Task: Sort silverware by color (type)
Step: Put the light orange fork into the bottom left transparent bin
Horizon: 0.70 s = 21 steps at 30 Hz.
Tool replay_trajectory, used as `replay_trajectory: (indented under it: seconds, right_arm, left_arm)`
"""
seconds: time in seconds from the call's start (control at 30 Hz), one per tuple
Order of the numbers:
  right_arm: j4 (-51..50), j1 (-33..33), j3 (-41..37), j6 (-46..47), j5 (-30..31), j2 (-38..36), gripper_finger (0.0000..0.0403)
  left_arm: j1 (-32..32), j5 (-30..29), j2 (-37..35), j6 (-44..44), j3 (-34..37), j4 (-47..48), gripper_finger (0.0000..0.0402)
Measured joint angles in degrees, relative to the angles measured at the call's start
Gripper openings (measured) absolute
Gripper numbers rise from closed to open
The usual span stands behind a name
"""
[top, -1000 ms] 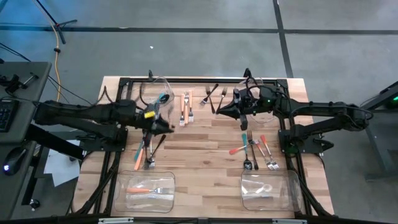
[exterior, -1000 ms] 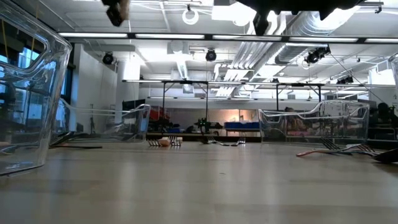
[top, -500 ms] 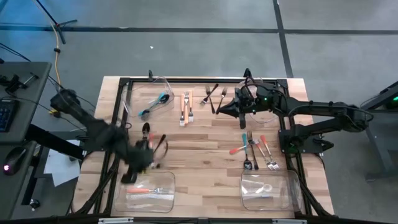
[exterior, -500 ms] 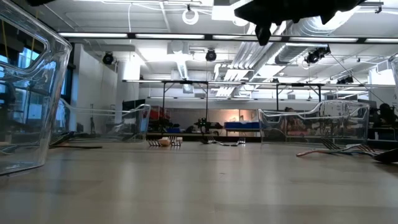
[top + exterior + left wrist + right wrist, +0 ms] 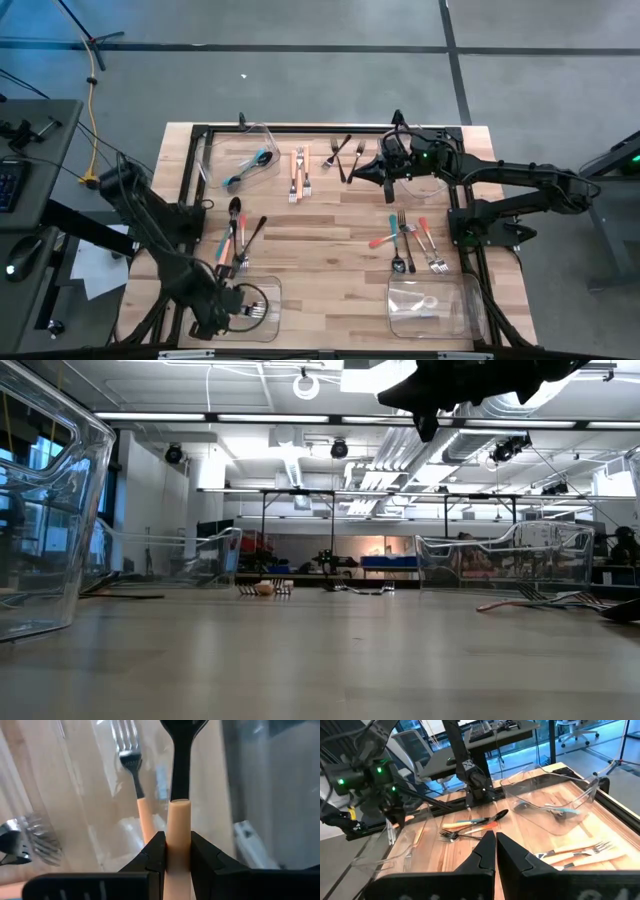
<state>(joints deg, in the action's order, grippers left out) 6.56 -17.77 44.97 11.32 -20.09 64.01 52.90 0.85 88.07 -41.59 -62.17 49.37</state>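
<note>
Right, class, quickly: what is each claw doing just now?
Left claw: closed on an orange-handled utensil, over the near-left bin.
Right claw: shut, holding nothing.

Four clear plastic bins (image 5: 427, 305) sit on the wooden table (image 5: 330, 250).

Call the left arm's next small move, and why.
Probably lower a little and open the fingers. The left gripper is shut on an orange-handled utensil and hangs over the near-left bin, where an orange fork already lies. The right gripper waits shut at the far side.
</note>
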Motion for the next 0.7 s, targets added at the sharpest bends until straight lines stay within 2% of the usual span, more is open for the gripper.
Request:
replay_trajectory:
  seconds: [0.17,0.4,0.63,0.7]
  right_arm:
    - [-0.8,0.0,0.0,0.1,0.0,0.0,0.0000]
    - [-0.9,0.0,0.0,0.2,0.0,0.0,0.0000]
    - [-1.2,0.0,0.0,0.2,0.0,0.0,0.0000]
    - [-1.2,0.0,0.0,0.2,0.0,0.0,0.0000]
  left_arm:
    - [-0.5,0.6,5.0,2.4,0.0,-0.6,0.0040]
    - [-2.5,6.9,10.2,4.3,0.0,-1.5,0.0040]
    - [-3.9,7.3,12.4,4.3,0.0,-1.7,0.0041]
    - [-4.2,7.3,12.5,3.9,0.0,-1.7,0.0052]
